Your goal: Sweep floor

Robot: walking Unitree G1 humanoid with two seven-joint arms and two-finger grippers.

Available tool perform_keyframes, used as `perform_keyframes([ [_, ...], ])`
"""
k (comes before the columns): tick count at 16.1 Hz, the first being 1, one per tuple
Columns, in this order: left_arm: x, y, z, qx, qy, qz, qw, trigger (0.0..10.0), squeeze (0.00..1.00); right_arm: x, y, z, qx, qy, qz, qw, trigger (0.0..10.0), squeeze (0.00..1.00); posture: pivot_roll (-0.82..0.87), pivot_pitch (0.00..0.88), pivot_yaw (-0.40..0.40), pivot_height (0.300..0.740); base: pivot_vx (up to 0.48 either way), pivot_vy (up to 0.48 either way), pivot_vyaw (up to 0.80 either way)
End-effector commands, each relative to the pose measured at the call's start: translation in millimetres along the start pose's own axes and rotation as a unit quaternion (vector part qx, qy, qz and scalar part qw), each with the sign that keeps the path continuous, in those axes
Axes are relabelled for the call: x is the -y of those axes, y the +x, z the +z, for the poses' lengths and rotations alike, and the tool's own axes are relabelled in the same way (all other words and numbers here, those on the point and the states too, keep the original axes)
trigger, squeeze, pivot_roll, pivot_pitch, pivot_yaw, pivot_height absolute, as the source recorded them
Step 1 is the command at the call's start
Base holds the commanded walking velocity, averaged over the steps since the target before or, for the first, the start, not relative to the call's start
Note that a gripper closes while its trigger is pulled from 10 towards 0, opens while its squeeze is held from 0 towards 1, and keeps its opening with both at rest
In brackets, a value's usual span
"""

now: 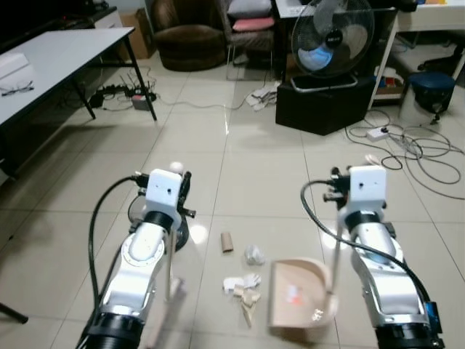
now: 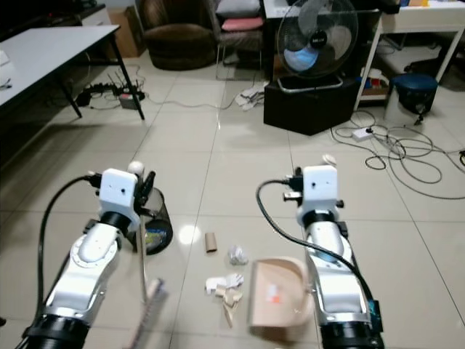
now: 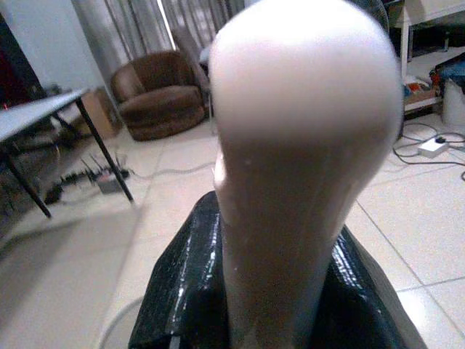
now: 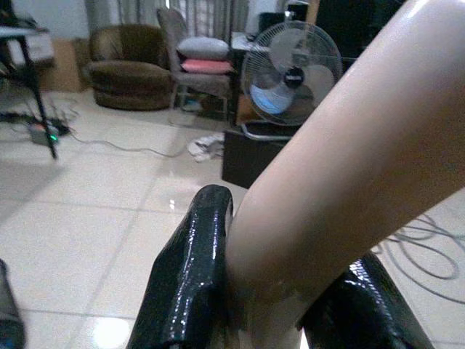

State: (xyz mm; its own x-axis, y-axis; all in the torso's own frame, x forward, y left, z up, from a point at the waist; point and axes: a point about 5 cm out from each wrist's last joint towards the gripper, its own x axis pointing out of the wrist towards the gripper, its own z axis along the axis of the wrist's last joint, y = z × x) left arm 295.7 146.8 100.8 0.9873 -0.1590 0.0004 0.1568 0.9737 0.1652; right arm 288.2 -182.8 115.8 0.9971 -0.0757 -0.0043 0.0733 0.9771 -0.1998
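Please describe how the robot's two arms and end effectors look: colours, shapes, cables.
Both arms are silver, rounded segments with black joints. Each wrist carries a white boxy module. A thick black cable loops beside each forearm. The left end effector and right end effector have glossy black fingers. The right arm has a small blue part near its base.

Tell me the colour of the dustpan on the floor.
Pale beige plastic dustpan, with a small red mark; clearest in the left eye view.
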Motion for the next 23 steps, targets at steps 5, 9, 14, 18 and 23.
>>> perform_keyframes([
  [5,-7.6,20.4,8.9,0.045,-0.017,0.041,0.998,10.0,0.00,2.6,14.0,-9.3,0.023,-0.015,-0.008,1.000,10.0,0.00,-0.04,0.153,0.133,0.740,0.000,0.000,0.00],
  [9,-4.4,27.2,5.5,0.044,-0.016,0.044,0.998,10.0,0.00,-6.4,26.2,-9.0,0.038,-0.036,0.012,0.999,10.0,0.00,-0.03,0.218,0.138,0.740,0.000,0.000,0.00],
  [14,-2.1,38.8,2.9,0.046,-0.019,0.062,0.997,10.0,0.00,-33.6,46.5,2.8,0.084,-0.042,0.039,0.995,10.0,0.00,-0.01,0.282,0.120,0.740,0.000,0.000,0.00],
  [18,0.9,44.3,4.2,0.050,-0.022,0.068,0.996,10.0,0.00,-51.9,47.4,-0.4,0.087,-0.036,0.050,0.994,10.0,0.00,-0.01,0.296,0.114,0.740,0.000,0.000,0.00],
  [23,17.6,57.8,14.8,0.064,-0.048,0.057,0.995,10.0,0.00,-67.7,44.4,-4.9,0.089,-0.021,0.053,0.994,10.0,0.00,-0.01,0.302,0.115,0.740,0.000,0.000,0.00],
])
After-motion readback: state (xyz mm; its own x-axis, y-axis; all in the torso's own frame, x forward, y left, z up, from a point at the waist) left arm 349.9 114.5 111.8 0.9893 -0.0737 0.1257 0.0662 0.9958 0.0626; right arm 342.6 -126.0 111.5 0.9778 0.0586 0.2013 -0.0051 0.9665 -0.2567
